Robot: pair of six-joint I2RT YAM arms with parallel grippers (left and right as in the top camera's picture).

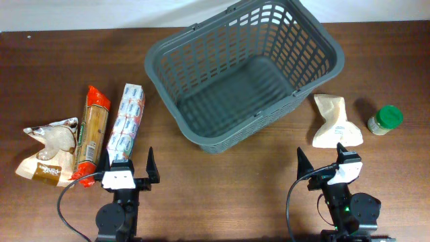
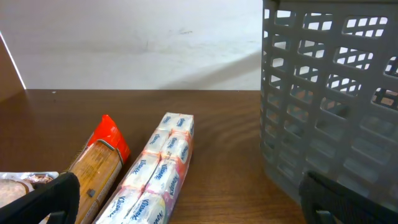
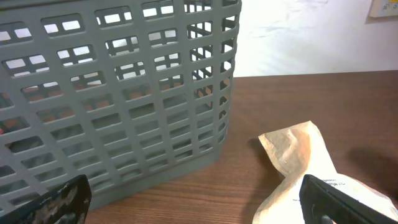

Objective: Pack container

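The container (image 1: 322, 42), a large dark grey slotted basket, stands empty at the table's middle back; it also shows in the left wrist view (image 2: 329, 106) and the right wrist view (image 3: 112, 93). My left gripper (image 1: 129, 169) is open and empty at the front left, just in front of a tissue pack (image 1: 126, 121) (image 2: 158, 171) and an orange-topped pasta packet (image 1: 91, 131) (image 2: 99, 165). My right gripper (image 1: 322, 163) is open and empty at the front right, just before a beige paper bag (image 1: 334, 122) (image 3: 305, 162).
A clear bag of white food with a brown label (image 1: 50, 151) lies at the far left. A small green-lidded jar (image 1: 385, 119) stands at the far right. A pale wall runs behind the table.
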